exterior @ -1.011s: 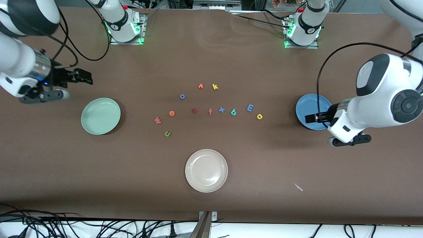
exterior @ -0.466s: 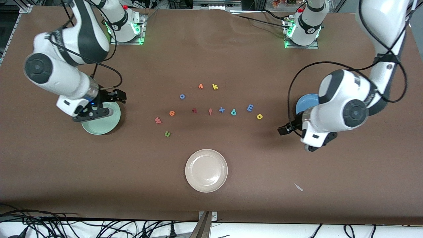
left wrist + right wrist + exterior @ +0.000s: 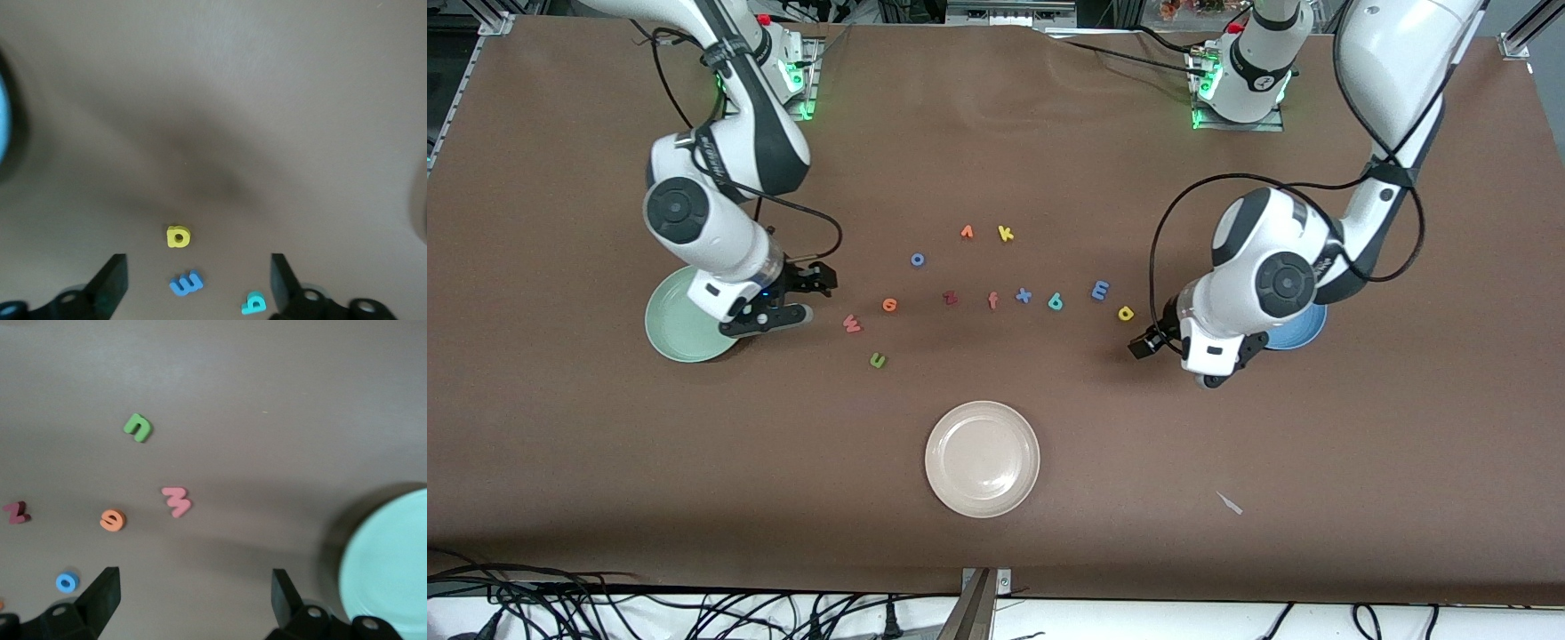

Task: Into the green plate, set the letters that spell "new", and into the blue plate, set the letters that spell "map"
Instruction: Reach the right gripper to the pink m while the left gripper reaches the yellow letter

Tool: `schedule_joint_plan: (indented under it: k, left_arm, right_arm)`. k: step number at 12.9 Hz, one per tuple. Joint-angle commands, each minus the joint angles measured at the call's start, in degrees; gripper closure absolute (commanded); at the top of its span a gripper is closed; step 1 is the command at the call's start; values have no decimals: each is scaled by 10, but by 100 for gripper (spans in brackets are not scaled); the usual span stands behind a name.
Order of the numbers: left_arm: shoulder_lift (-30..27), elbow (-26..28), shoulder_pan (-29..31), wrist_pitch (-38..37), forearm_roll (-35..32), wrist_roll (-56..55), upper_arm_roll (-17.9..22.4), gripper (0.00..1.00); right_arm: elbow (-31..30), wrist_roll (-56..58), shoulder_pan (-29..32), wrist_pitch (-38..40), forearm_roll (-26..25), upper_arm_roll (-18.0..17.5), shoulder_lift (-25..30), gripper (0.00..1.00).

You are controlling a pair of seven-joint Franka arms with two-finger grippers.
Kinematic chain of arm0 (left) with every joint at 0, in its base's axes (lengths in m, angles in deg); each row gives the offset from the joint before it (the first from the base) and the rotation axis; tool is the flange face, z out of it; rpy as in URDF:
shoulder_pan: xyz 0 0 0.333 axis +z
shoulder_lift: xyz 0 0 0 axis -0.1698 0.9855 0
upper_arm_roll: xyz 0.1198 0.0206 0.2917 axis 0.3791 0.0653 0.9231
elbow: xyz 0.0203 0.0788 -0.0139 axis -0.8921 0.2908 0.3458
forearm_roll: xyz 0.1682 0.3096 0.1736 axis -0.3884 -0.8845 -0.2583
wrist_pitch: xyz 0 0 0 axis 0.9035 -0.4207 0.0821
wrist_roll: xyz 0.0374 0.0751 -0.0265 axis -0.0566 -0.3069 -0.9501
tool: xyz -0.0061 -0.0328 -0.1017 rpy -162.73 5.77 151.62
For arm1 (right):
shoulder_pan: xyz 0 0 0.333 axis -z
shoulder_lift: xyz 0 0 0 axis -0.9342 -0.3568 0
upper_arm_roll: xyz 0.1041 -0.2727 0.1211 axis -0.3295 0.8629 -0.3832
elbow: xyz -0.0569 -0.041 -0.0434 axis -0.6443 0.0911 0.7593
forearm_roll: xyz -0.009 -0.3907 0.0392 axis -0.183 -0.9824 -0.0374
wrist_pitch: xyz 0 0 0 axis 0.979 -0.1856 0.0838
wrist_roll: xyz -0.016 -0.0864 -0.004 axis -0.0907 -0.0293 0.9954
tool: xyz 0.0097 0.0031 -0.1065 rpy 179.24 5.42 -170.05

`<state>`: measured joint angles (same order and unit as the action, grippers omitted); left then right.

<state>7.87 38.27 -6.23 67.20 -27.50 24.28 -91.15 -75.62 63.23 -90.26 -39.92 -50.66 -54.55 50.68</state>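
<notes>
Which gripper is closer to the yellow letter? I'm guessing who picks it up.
Left. The left gripper hangs open just beside the yellow letter, toward the front camera. The right gripper, also open, is by the green plate, at the right arm's end of the letter row.

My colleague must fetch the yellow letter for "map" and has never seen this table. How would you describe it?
Find the blue plate at the left arm's end of the table. The row of letters ends beside it, and the end one is the yellow loop-and-stem letter. The only other yellow letter, a "k", has no loop.
</notes>
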Motion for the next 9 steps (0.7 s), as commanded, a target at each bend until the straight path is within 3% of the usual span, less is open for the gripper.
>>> schedule_joint_plan:
  k: [1, 3, 9]
  left_arm:
    - [-8, 48, -8, 57, -41, -55, 4, 13]
    - [4, 48, -13, 59, -42, -65, 4, 18]
    - [11, 79, -18, 61, -57, -97, 4, 24]
  right_arm:
    - [-61, 0, -14, -96, -3, 2, -2, 0]
    - [-87, 31, -15, -147, -3, 2, -14, 0]
    - [-74, 158, -14, -207, -3, 2, -77, 0]
